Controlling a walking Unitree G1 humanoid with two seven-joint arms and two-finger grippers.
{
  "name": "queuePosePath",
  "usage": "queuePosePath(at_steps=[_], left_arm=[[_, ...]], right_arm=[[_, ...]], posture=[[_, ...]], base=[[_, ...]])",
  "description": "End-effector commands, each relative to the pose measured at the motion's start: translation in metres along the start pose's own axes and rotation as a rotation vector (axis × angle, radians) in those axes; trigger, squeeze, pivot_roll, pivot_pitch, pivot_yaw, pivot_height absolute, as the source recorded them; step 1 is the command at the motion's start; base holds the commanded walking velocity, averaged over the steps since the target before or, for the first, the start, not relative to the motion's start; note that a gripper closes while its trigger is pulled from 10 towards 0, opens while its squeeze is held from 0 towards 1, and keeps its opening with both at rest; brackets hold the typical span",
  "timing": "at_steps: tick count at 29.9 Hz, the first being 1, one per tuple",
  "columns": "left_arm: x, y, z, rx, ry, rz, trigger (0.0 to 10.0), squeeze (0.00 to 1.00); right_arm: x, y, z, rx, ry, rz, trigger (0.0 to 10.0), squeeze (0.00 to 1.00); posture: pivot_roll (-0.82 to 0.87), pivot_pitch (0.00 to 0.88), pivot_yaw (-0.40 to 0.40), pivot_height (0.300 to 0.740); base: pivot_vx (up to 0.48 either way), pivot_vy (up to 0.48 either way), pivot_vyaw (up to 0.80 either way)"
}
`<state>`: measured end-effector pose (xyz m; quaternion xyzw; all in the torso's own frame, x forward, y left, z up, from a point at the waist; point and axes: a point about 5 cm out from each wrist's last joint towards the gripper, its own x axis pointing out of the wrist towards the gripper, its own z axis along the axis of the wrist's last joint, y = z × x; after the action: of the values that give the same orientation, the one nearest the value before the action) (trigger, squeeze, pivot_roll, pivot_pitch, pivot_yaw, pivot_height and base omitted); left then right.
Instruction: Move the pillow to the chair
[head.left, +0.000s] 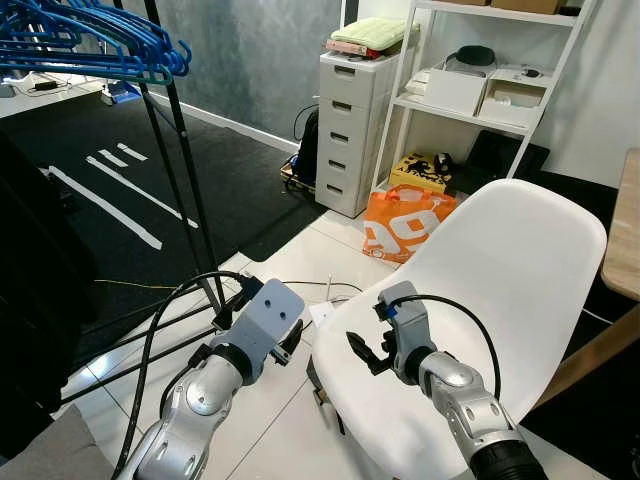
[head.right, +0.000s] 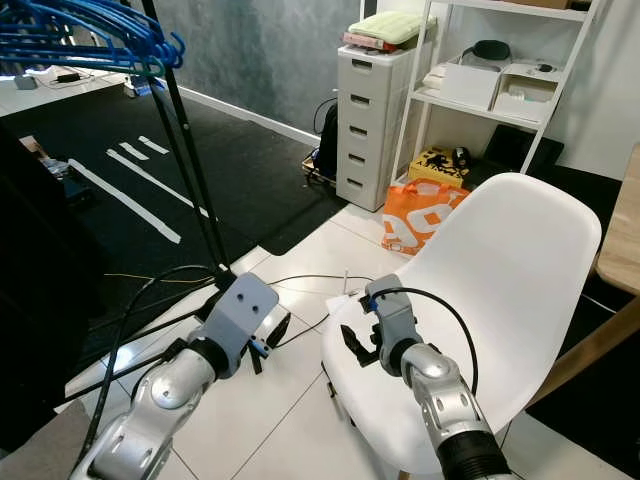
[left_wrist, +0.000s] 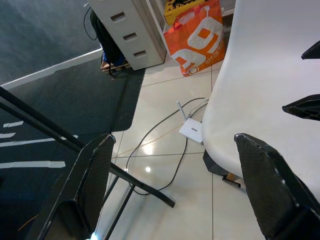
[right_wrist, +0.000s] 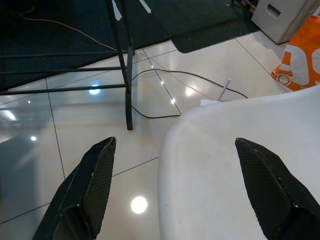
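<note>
The white shell chair (head.left: 505, 270) stands on the tiled floor right in front of me, its seat bare. My right gripper (head.left: 364, 354) hovers open just above the seat's front left edge (right_wrist: 200, 150), nothing between its fingers (right_wrist: 97, 180). My left gripper (head.left: 290, 345) hangs open over the floor to the left of the chair, its fingers (left_wrist: 92, 180) wide apart and holding nothing. A corner of grey fabric (head.left: 45, 450) shows at my lower left; I cannot tell whether it is the pillow.
A black clothes rack (head.left: 185, 190) with blue hangers (head.left: 100, 50) stands to the left, its legs spread on the floor. A white router (left_wrist: 191, 131) and cables lie by the chair's base. Behind stand a drawer unit (head.left: 352, 130), an orange bag (head.left: 400, 222) and shelves (head.left: 480, 100). A wooden table edge (head.left: 625, 230) is at right.
</note>
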<state>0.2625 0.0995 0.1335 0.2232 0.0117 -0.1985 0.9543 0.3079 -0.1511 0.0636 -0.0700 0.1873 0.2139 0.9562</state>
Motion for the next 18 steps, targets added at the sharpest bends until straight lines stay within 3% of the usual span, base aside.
queuePosePath(at_steps=[1,10,18], left_arm=[[-0.0001,0.0000,-0.0034,-0.007,0.012,-0.002,10.0,0.00],[0.0010,-0.0002,-0.0020,-0.019,0.006,0.002,10.0,0.00],[0.0021,0.0046,-0.0007,-0.106,-0.003,0.043,10.0,0.00]], right_arm=[[-0.0007,0.0002,0.0022,0.013,-0.010,-0.003,10.0,0.00],[-0.0013,-0.0018,0.0027,0.015,-0.012,-0.003,10.0,0.00],[-0.0015,-0.0052,0.0054,0.017,-0.024,0.007,10.0,0.00]], posture=[[-0.12,0.000,-0.036,0.740],[-0.13,0.000,-0.044,0.740],[-0.15,0.000,-0.051,0.740]], base=[[0.000,0.000,0.00],[0.000,0.000,0.00],[0.000,0.000,0.00]])
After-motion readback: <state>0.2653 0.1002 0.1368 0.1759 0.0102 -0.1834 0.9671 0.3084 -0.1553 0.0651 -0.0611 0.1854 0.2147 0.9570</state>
